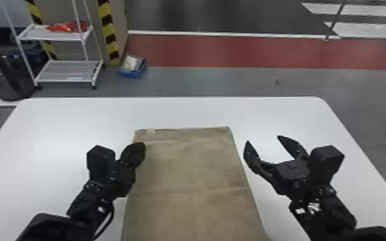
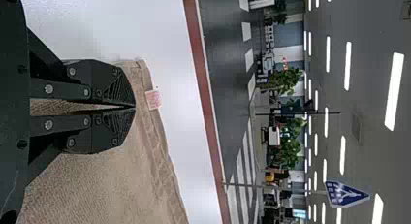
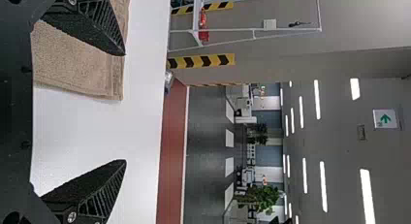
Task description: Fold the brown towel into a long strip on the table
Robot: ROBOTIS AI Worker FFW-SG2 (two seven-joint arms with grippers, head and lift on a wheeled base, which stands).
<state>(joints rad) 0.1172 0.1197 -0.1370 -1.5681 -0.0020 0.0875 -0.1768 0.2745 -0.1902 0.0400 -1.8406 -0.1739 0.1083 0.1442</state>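
Brown towel (image 1: 189, 173) lies flat on the white table (image 1: 57, 128), from the near side of the view up past the table's middle, with one soft crease across it. Left end effector (image 1: 140, 148) is closed, its two fingertips together, over the towel's left edge. Right end effector (image 1: 263, 140) is open wide, just beside the towel's right edge, and holds nothing. A small label (image 1: 151, 130) is at the towel's far left corner. Behind the table, on the floor, there stand a blue box (image 1: 130, 74) and, to its left, a white rack (image 1: 65, 80).
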